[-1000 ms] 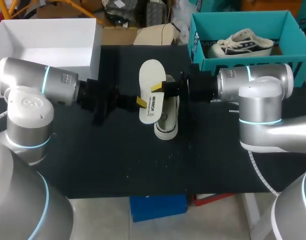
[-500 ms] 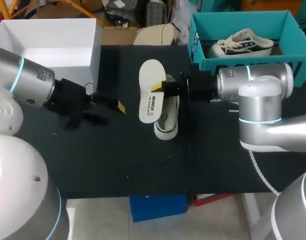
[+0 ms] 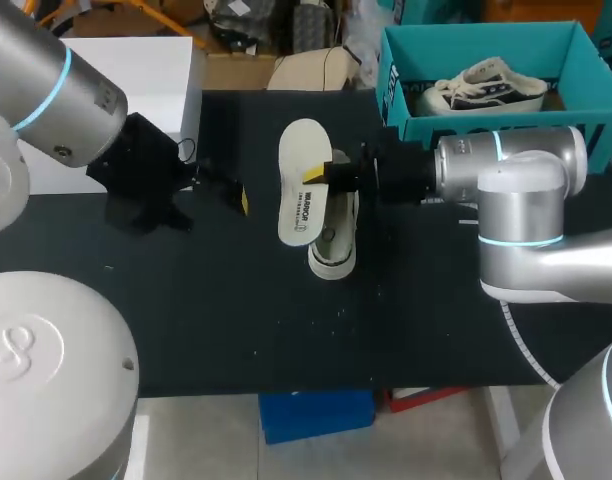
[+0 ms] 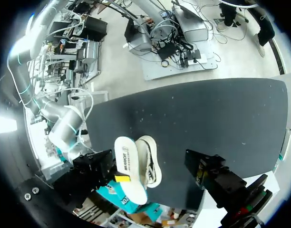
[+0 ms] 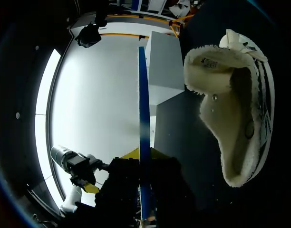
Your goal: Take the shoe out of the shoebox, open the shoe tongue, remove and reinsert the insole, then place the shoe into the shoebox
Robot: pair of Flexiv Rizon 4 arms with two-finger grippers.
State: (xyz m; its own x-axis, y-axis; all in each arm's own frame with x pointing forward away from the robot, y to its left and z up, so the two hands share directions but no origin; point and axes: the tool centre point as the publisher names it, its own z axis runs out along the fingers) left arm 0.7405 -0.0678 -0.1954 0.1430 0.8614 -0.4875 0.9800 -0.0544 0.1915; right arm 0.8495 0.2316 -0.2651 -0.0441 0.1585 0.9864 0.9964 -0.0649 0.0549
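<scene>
white and long, the insole (image 3: 303, 185) has a small patch of dark print near its middle, too small to make out. the teal shoebox (image 3: 401, 95) has big dark letters on its front wall, but my right arm hides most of them.

the right gripper (image 3: 321, 176) is clamped on the insole, one yellow tip on its top face. it holds the insole up over the shoe (image 3: 336, 245). the shoe lies on the black table (image 3: 286, 330), just under the insole, and nothing grips it. the left gripper (image 3: 241, 198) hangs over the table, a little way from the insole, and holds nothing. it is spread wide apart.

another shoe (image 3: 483, 88) sits inside the teal shoebox at the far right of the table. a white box (image 3: 96, 80) stands at the far left.

the right wrist view shows the insole (image 5: 144, 118) from its thin edge, like a line, and the fluffy cream inside of the shoe (image 5: 236, 114) beside it. the head view does not show that fluff. the left wrist view shows the insole (image 4: 126, 166) and the shoe (image 4: 150, 161) side by side, with the right gripper (image 4: 118, 177) biting the insole.
</scene>
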